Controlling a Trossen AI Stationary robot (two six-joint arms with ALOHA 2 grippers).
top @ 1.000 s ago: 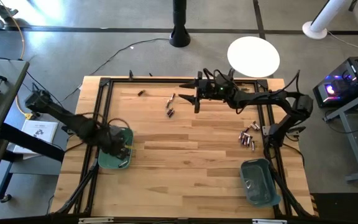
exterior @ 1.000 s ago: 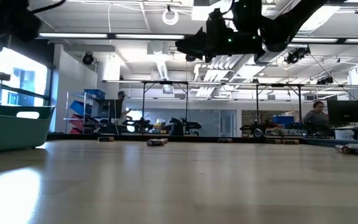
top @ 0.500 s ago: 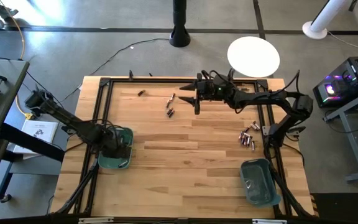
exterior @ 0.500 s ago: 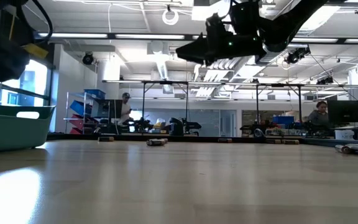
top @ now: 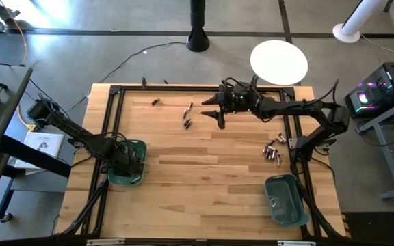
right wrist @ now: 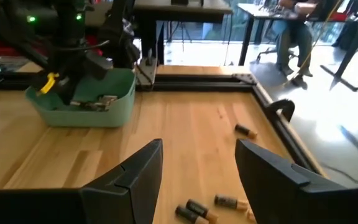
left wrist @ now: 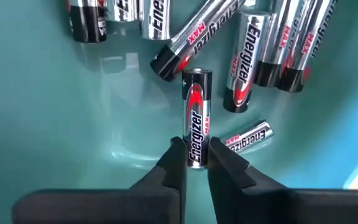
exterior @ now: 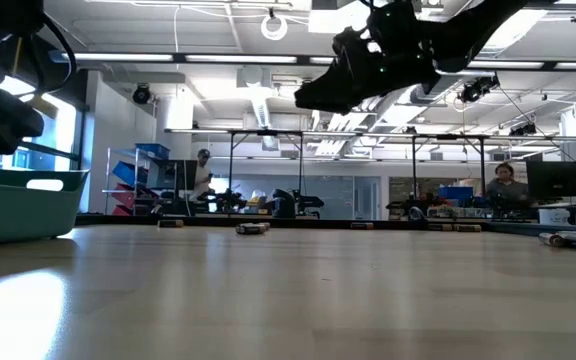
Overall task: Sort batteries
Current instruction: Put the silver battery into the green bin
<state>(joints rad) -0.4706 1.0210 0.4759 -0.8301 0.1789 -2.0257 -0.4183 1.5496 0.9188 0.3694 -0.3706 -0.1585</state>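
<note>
My left gripper point(top: 130, 162) is down in the left teal bin point(top: 141, 147) at the table's left side, shut on a silver-and-black battery point(left wrist: 196, 112). Several silvery batteries point(left wrist: 253, 56) lie on the bin's floor beyond it. My right gripper point(top: 214, 113) hangs open, well above the table's far middle point(exterior: 313, 95). It holds nothing. A few dark coppery batteries point(top: 187, 116) lie flat on the wood just left of it; they also show in the right wrist view point(right wrist: 197, 211). My left gripper pinches the battery's near end point(left wrist: 195, 148) between its two fingertips. The fingers reach down into the bin from above and lie along the battery. Its plus end point(left wrist: 196, 76) points away from the fingers toward the bin floor; whether it touches the floor I cannot tell.
A second teal bin point(top: 284, 199) sits at the near right corner. A cluster of batteries point(top: 273, 150) lies by the right rail, and one battery point(top: 155, 102) lies near the far left. A black frame point(top: 115, 90) edges the table. The middle of the wood is bare.
My left gripper has come down from above the left bin into it, still carrying the battery. My right gripper has shifted a little toward the table's right edge and tipped its fingers downward.
</note>
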